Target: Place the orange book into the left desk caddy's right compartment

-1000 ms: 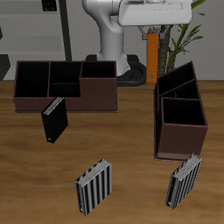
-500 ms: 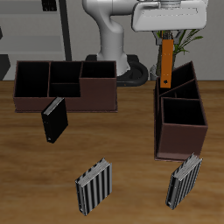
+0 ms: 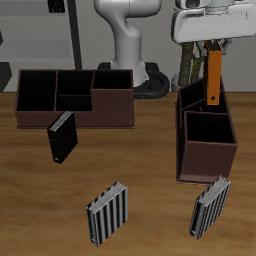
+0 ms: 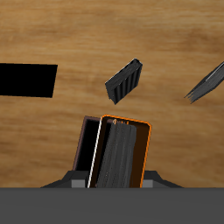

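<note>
My gripper (image 3: 213,48) is shut on the top of the orange book (image 3: 214,80), which hangs upright below it. The book hangs above the back part of the left desk caddy (image 3: 190,150), a dark brown box with an angled divider at the back and a larger compartment nearer the table's front edge. I cannot tell whether the book's lower end is inside the caddy. In the wrist view the orange book (image 4: 122,153) fills the space between my fingers, and the gripper (image 4: 115,179) is closed around it.
A second brown caddy (image 3: 112,118) with several compartments stands on the other side. A black book (image 3: 61,138) stands before it. Two grey-and-black striped books (image 3: 106,213) (image 3: 210,206) stand near the front edge, and both show in the wrist view (image 4: 125,80) (image 4: 206,83).
My gripper has carried the orange book sideways from beside the robot's base to above the left desk caddy. Nothing else has moved.
</note>
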Robot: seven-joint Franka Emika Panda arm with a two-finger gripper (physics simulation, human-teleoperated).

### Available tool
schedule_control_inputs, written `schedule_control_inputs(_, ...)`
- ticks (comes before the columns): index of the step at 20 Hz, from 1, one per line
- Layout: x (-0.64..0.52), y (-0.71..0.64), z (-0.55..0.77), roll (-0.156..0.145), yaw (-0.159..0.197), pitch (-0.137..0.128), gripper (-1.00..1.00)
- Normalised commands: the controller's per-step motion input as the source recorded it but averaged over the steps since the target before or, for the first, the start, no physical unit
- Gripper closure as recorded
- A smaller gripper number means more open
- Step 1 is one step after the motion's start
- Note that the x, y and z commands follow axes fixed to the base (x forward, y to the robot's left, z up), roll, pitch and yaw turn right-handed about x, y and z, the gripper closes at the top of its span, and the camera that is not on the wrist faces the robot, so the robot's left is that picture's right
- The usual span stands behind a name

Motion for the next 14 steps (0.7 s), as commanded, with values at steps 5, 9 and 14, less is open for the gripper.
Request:
schedule_control_inputs(5,0.06,0.22,-0.05,0.022,0.030,-0.008,1.00)
schedule_control_inputs(9,0.09,0.01,-0.09,0.005,-0.024,0.019,1.00)
schedule_control_inputs(14,0.08,0.00,-0.18,-0.003,0.004,0.017,1.00)
